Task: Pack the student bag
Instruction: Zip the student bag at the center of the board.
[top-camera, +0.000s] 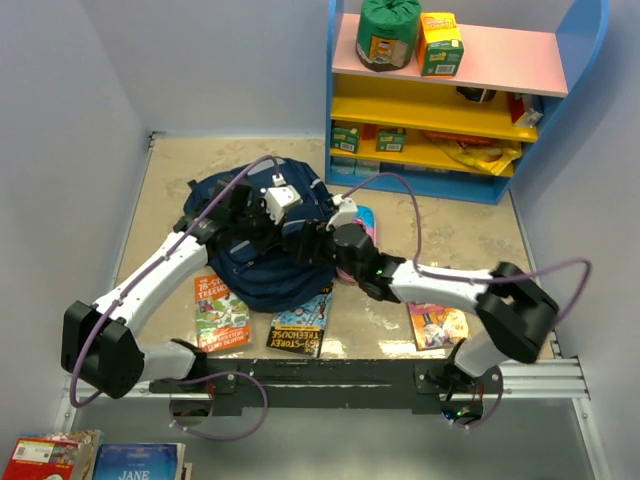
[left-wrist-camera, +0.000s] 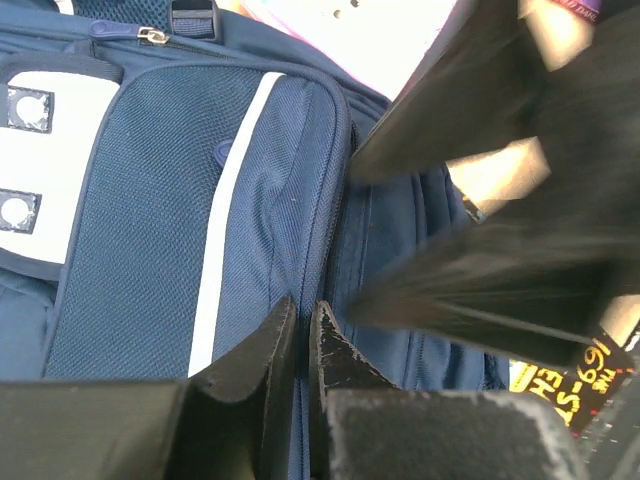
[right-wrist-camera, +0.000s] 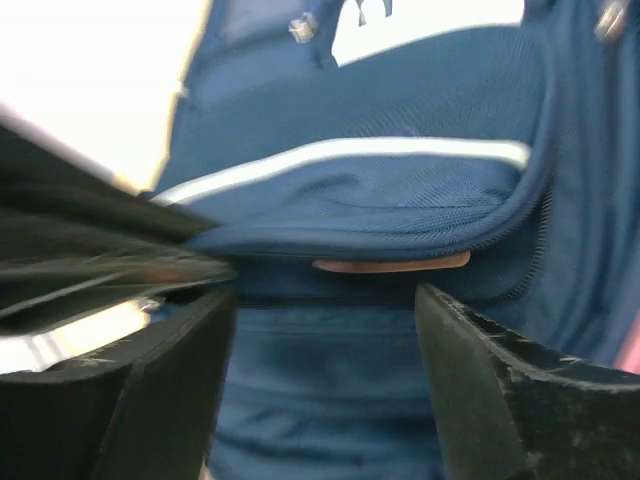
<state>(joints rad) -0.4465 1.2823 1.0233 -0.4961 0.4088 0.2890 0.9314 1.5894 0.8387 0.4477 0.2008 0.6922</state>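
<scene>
Evidently the bag (top-camera: 250, 275) lies mid-way across the desk (top-camera: 170, 200), with the left end effector (left-wrist-camera: 300, 322) pinched almost closed on its zip edge, probably to lift the mouth, while the right end effector (right-wrist-camera: 325, 292) gapes wide there, holding nothing.
</scene>
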